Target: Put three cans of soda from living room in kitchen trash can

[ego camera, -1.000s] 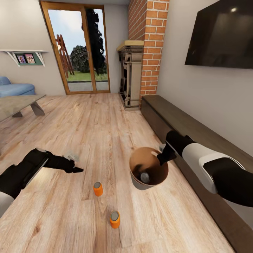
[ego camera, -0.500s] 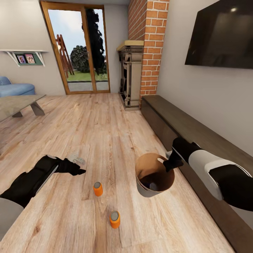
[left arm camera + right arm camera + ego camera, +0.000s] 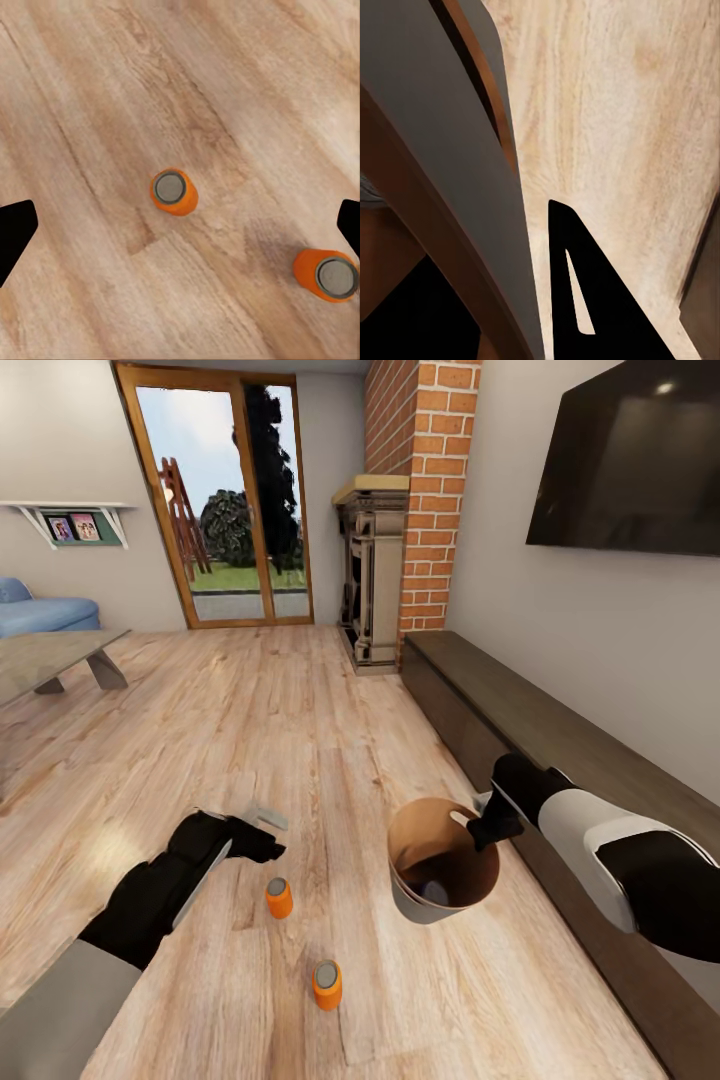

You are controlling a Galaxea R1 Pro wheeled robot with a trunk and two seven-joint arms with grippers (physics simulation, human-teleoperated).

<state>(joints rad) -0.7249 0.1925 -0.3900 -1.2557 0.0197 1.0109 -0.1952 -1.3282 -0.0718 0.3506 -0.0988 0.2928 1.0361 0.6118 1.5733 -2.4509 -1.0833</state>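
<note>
Two orange soda cans stand upright on the wood floor, one (image 3: 279,898) just below my left gripper (image 3: 270,850) and one (image 3: 326,984) nearer to me. The left wrist view looks straight down on both orange cans (image 3: 174,191) (image 3: 328,274); the left gripper (image 3: 180,225) is open wide, its fingertips (image 3: 15,232) at the picture's edges. The trash can (image 3: 420,905), brown inside and grey outside, leans tilted, and my right gripper (image 3: 478,828) is shut on its rim. A dim grey can top (image 3: 434,889) shows deep inside it. In the right wrist view, one finger (image 3: 619,322) lies outside the bin's wall (image 3: 450,150).
A long dark low cabinet (image 3: 520,710) runs along the right wall under a television (image 3: 630,460). A brick column (image 3: 420,490) and a fireplace (image 3: 375,580) stand ahead. A glass coffee table (image 3: 50,655) and a blue sofa (image 3: 40,610) are at far left.
My left arm has swung right and forward, bringing its open gripper over the farther orange can. The bin in my right gripper shifted slightly right, then held still.
</note>
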